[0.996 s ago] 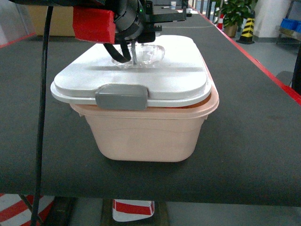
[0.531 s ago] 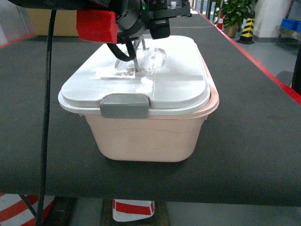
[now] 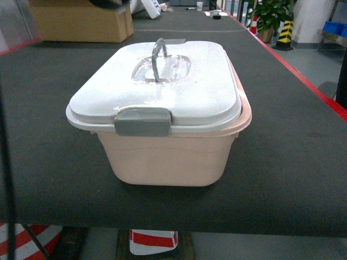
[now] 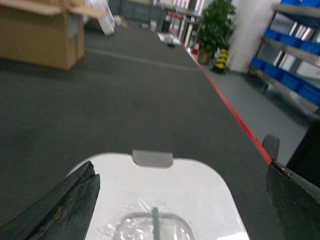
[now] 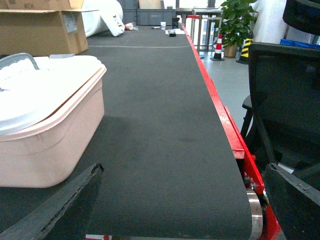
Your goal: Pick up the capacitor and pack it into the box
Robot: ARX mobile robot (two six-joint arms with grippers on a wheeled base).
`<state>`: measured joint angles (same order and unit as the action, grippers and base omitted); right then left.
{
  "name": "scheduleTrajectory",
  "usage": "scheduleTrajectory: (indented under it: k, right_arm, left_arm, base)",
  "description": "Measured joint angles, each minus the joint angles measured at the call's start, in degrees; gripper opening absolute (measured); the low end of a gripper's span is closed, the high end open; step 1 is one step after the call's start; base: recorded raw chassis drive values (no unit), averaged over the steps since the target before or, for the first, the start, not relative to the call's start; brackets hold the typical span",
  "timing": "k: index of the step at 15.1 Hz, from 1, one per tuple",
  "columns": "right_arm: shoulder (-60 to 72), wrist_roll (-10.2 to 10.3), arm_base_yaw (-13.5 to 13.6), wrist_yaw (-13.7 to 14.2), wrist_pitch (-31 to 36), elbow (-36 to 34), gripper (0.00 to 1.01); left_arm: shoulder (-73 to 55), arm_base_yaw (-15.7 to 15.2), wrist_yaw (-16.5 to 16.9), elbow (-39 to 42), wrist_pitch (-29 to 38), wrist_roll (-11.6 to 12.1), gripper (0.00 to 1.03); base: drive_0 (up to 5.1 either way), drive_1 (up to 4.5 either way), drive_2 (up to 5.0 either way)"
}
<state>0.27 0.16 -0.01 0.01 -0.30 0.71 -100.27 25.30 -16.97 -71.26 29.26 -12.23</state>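
Behind box [image 3: 168, 157], cardboard carton [image 3: 81, 21]

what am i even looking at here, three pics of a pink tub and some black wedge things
It is a wheeled robot with two arms, seen through three cameras. The head view looks down from the robot at a pink box with its white lid on, standing on a dark belt. The other two cameras sit on the wrists. The black wedges are gripper fingers: the left gripper hovers open above the lid, the right gripper is open beside the box. Neither holds anything. A cardboard carton sits behind. No capacitor is visible.
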Motion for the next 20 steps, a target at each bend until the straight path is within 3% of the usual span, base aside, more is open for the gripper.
scheduleTrajectory:
  k: [1, 2, 4, 6, 7, 9, 11, 12, 13, 15, 20]
  right_arm:
    - [0.0, 0.0, 0.0, 0.0, 0.0, 0.0, 0.98]
    - [0.0, 0.0, 0.0, 0.0, 0.0, 0.0, 0.98]
    - [0.0, 0.0, 0.0, 0.0, 0.0, 0.0, 0.98]
    - [0.0, 0.0, 0.0, 0.0, 0.0, 0.0, 0.98]
    - [0.0, 0.0, 0.0, 0.0, 0.0, 0.0, 0.98]
    - [0.0, 0.0, 0.0, 0.0, 0.0, 0.0, 0.98]
    - [0.0, 0.0, 0.0, 0.0, 0.0, 0.0, 0.98]
    - [0.0, 0.0, 0.0, 0.0, 0.0, 0.0, 0.98]
    - [0.0, 0.0, 0.0, 0.0, 0.0, 0.0, 0.98]
    - [0.0, 0.0, 0.0, 0.0, 0.0, 0.0, 0.98]
    - [0.0, 0.0, 0.0, 0.0, 0.0, 0.0, 0.98]
  left_arm:
    - [3.7, -0.6, -0.4, 2.9, 1.8, 1.3, 0.98]
    - [10.8, -2.1, -1.2, 9.6, 5.9, 5.0, 0.98]
    - [20.9, -4.6, -2.7, 21.3, 11.5, 10.4, 0.98]
    - [30.9, -6.3, -2.0, 33.1, 14.4, 14.9, 0.98]
    - [37.7, -7.3, -1.0, 38.5, 13.2, 15.5, 0.98]
    - [47.1, -9.4, -1.4, 45.0, 9.9, 14.0, 0.98]
    - [46.9, -9.3, -1.2, 44.9, 10.0, 13.7, 0.98]
    - [47.8, -9.8, 0.7, 43.8, 2.3, 13.4, 0.93]
    - [51.0, -11.4, 3.4, 44.6, -4.5, 13.1, 0.80]
    - [53.0, -12.4, 4.1, 46.4, -5.6, 12.8, 0.73]
    - [64.2, -19.1, 10.5, 60.3, -4.0, 12.5, 0.02]
  base:
    - [0.0, 0.00, 0.0]
    - [0.0, 0.00, 0.0]
    - [0.0, 0.00, 0.0]
    - [0.0, 0.00, 0.0]
    - [0.0, 0.00, 0.0]
    - [0.0, 0.00, 0.0]
    - [0.0, 0.00, 0.0]
    - [0.0, 0.00, 0.0]
    - [0.0, 0.00, 0.0]
    - [0.0, 0.00, 0.0]
    - [0.0, 0.00, 0.0]
